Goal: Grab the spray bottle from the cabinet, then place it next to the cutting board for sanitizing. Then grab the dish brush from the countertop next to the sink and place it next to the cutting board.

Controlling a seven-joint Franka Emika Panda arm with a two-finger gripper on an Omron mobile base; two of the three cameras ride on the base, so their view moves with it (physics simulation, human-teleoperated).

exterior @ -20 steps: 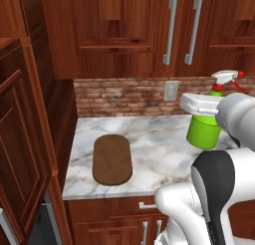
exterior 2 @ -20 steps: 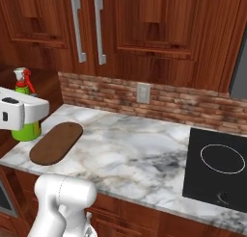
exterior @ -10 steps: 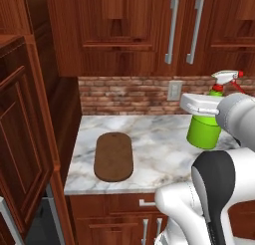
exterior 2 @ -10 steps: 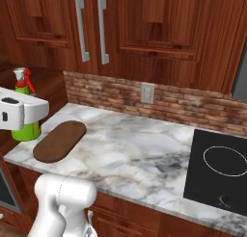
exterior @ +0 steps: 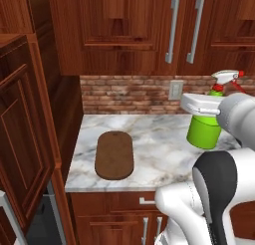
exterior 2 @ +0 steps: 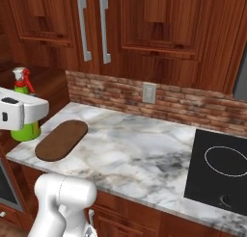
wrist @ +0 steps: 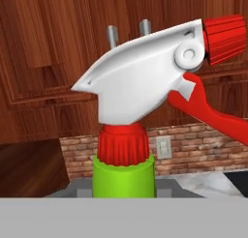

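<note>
Left base view first: I see the bottle [exterior: 204, 131] held upright in the air over the right part of the countertop [exterior: 159, 149], its lime body showing below the white hand [exterior: 201, 104] that crosses in front of its neck. The white nozzle with its red tip sticks up above the hand. The board [exterior: 114, 155] lies flat on the marble well to the left of the bottle, near the counter's left end, and the tall cabinet's door [exterior: 22, 139] stands open at the far left.

Right base view: the bottle [exterior 2: 25, 130] sits at the left edge, behind the hand [exterior 2: 19, 111], just left of the board [exterior 2: 61, 139]. A black cooktop [exterior 2: 219, 168] is set into the counter on the right.

Hand view: the trigger head fills the middle, white nozzle, red collar, green shoulder [wrist: 123, 176] below. I can't see the fingertips themselves, but the bottle hangs clear of the counter in the hand, so the fingers are partly closed around it.
</note>
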